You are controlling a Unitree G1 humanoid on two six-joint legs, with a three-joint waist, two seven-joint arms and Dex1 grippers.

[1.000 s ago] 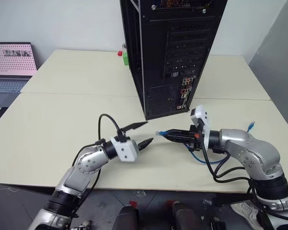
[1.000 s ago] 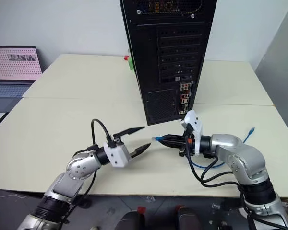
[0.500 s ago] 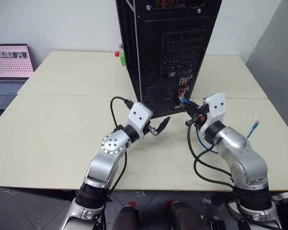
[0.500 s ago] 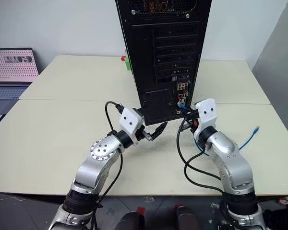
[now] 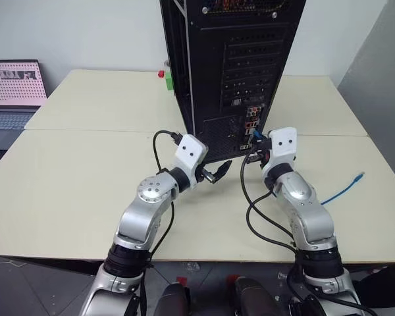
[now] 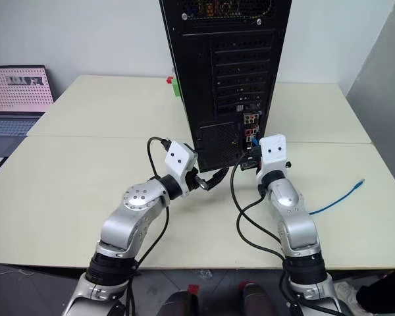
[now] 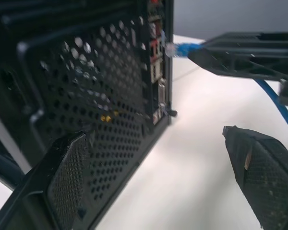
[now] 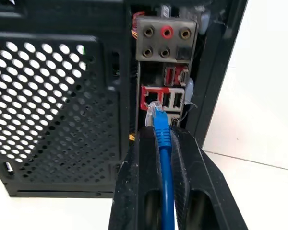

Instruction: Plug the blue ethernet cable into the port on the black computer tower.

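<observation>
Right wrist view: right gripper [image 8: 159, 139] clamps the blue ethernet cable [image 8: 163, 158], plug tip just short of the port [image 8: 151, 99] low on the black computer tower [image 5: 234, 72] rear panel. Left gripper [image 7: 163, 163] spread wide, empty, beside the vent grille [image 7: 110, 86]. Risk: plug slightly off-axis could catch the neighbouring red sockets or slip in the grip.

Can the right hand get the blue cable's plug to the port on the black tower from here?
Probably yes: the right hand holds the thin blue ethernet cable plug-first just short of the black metal computer tower's port, nothing between.
</observation>
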